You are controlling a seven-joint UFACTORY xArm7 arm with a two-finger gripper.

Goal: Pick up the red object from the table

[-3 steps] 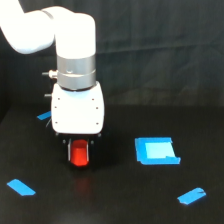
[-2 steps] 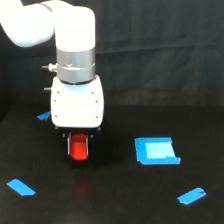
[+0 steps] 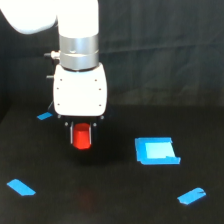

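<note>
The red object (image 3: 81,137) is a small red-orange block held between the dark fingers of my gripper (image 3: 81,136), below the white gripper body. It hangs above the black table (image 3: 110,200), clear of the surface, with a faint dark shadow under it. The gripper is shut on the block. The fingertips are mostly hidden by the block and the dark background.
A blue square patch (image 3: 156,150) lies on the table to the exterior view's right of the gripper. Blue tape strips lie at the front left (image 3: 21,187), front right (image 3: 191,195) and behind the gripper on the left (image 3: 44,116).
The gripper has risen with the red block held in it; the block has left the table surface. The tape pieces have not moved.
</note>
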